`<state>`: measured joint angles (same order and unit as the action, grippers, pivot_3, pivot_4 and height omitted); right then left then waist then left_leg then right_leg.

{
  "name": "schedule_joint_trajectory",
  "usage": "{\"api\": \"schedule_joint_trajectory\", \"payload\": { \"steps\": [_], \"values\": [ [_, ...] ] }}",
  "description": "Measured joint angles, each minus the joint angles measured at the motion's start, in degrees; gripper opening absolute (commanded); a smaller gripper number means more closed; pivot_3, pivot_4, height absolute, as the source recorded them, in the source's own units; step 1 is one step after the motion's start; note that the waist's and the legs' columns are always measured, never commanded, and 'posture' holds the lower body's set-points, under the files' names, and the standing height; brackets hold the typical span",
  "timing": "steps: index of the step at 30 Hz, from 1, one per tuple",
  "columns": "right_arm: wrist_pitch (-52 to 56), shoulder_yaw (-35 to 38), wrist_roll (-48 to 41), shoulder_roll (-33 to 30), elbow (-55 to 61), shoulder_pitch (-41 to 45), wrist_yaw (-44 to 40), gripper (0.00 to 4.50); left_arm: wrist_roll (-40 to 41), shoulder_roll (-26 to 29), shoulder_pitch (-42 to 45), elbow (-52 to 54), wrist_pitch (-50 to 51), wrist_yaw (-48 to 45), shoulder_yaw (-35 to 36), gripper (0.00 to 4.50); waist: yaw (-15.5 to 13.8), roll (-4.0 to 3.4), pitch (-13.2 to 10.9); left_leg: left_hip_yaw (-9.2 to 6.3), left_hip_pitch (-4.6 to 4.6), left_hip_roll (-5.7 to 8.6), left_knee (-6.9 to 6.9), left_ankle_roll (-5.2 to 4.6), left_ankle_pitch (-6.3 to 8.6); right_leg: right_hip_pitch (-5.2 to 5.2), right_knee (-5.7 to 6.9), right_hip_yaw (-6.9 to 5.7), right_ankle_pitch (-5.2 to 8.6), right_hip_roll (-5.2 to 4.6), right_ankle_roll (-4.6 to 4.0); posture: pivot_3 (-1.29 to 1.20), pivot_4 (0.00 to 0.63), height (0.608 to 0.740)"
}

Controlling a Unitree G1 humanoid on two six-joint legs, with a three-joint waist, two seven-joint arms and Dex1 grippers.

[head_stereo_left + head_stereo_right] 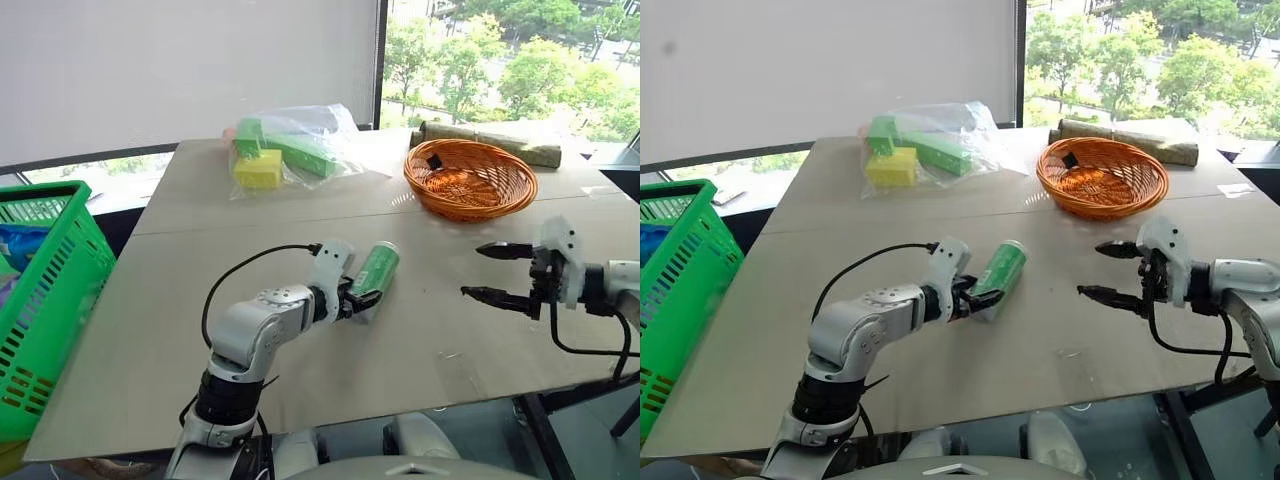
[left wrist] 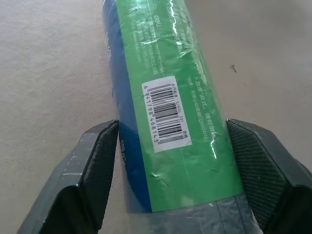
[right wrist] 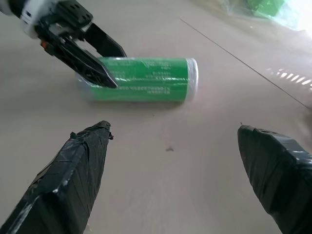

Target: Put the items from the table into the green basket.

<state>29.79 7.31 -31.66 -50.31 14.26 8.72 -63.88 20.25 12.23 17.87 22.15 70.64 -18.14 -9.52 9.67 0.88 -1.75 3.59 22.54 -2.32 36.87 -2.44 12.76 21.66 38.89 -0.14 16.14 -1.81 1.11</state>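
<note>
A plastic-wrapped roll with a green and blue label lies on its side in the middle of the beige table (image 1: 200,330). My left gripper (image 1: 358,300) has its two fingers on either side of the roll's near end. In the left wrist view both pads (image 2: 100,161) are still closing on the roll (image 2: 170,122). My right gripper (image 1: 485,270) hovers open to the right of the roll, with nothing between its fingers, and its wrist view looks at the roll (image 3: 141,80). The green basket (image 1: 60,260) stands off the table's left edge, with something blue inside.
An orange wicker basket (image 1: 470,178) sits at the back right of the table. A clear bag of green and yellow blocks (image 1: 285,150) lies at the back middle. A rolled olive bundle (image 1: 490,140) rests behind the wicker basket, by the window.
</note>
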Motion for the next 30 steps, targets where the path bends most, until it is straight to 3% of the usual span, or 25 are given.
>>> {"api": "schedule_joint_trajectory", "payload": {
  "steps": [3, 8, 12, 14, 18, 22, 24, 27, 30],
  "values": [
    [0.5, 0.0, -0.9, 0.0, 0.6, -0.2, -0.1, 4.5, -0.2, 1.0, 0.0, -0.2, -1.1, 0.1, -0.9, 1.95, 0.4, -0.09, 0.1, -0.05, -0.13, 0.01, 0.0, 0.0, 0.0, -0.12, -0.01, 0.01, 0.0, -0.01, 0.01, -0.26, 0.0, 0.74],
    [1.4, 0.0, -1.8, 0.2, 0.6, 0.1, 0.0, 4.5, -0.4, 0.7, -0.1, -0.9, -2.7, 1.0, -1.0, 1.92, 0.5, -0.16, 0.1, -0.05, -0.25, 0.04, 0.0, 0.0, 0.0, -0.22, 0.0, 0.05, 0.0, -0.04, 0.01, -0.24, 0.0, 0.74],
    [4.9, 0.4, -8.0, 4.3, 1.4, 5.5, 1.8, 4.5, -1.3, 2.1, 0.7, -2.5, -5.0, 2.2, 0.1, 1.92, 0.8, -0.06, 0.0, -0.15, -0.49, 0.08, -0.06, 0.01, 0.0, -0.29, 0.0, 0.41, 0.01, 0.0, 0.08, -0.2, 0.0, 0.74],
    [7.8, 0.5, -11.9, 6.4, 2.1, 10.0, 3.2, 4.5, -3.4, 6.4, 2.9, -3.7, -5.6, 3.5, 1.3, 1.92, 1.1, 0.09, -0.2, -0.23, -0.58, 0.1, -0.16, 0.0, 0.0, -0.24, 0.03, 0.55, -0.01, 0.14, 0.05, -0.18, 0.0, 0.74],
    [10.9, -0.2, -16.0, 9.0, 3.2, 17.3, 4.3, 4.5, -7.6, 16.9, 9.3, -5.5, -7.7, 5.5, 10.7, 1.92, 0.7, 0.28, -0.4, -0.66, -0.2, 0.09, -0.32, 0.03, 0.01, 0.14, -0.05, 0.55, -0.14, 0.65, -0.22, -0.11, 0.0, 0.74],
    [12.5, -3.5, -18.0, 13.5, 2.0, 25.2, 4.1, 4.5, -10.8, 30.5, 14.6, -6.8, -9.9, 4.8, 19.3, 1.92, -0.1, 0.3, -0.4, -0.78, 0.67, 0.12, -0.35, 0.05, 0.0, 1.03, 0.07, 0.71, -0.17, 0.73, -0.24, -0.06, 0.0, 0.74],
    [12.6, -5.1, -18.6, 16.6, 0.2, 29.9, 3.4, 4.5, -12.5, 39.9, 14.7, -7.2, -10.4, 3.8, 24.8, 1.92, -1.2, 0.3, -0.4, -0.75, 1.02, 0.09, -0.34, 0.18, 0.07, 1.37, -0.02, 0.88, -0.17, 0.57, -0.23, -0.03, 0.0, 0.74],
    [12.4, -6.2, -18.7, 19.0, -1.2, 32.8, 2.8, 4.5, -14.2, 45.8, 11.9, -7.1, -10.6, 2.6, 30.6, 1.92, -3.2, 0.33, -0.4, -0.74, 1.29, 0.17, -0.3, 0.33, 0.05, 1.59, -0.02, 0.9, -0.16, 0.33, -0.2, 0.01, 0.0, 0.74],
    [10.6, -6.6, -18.0, 23.0, -3.5, 35.3, 3.9, 4.5, -17.1, 50.4, -0.6, -7.6, -11.3, -0.6, 40.2, 1.92, -5.2, 0.32, -0.4, -0.52, 1.27, 0.17, -0.35, 0.28, 0.11, 1.69, 0.0, 0.94, -0.16, 0.17, -0.19, 0.02, 0.0, 0.74]
  ]
}}
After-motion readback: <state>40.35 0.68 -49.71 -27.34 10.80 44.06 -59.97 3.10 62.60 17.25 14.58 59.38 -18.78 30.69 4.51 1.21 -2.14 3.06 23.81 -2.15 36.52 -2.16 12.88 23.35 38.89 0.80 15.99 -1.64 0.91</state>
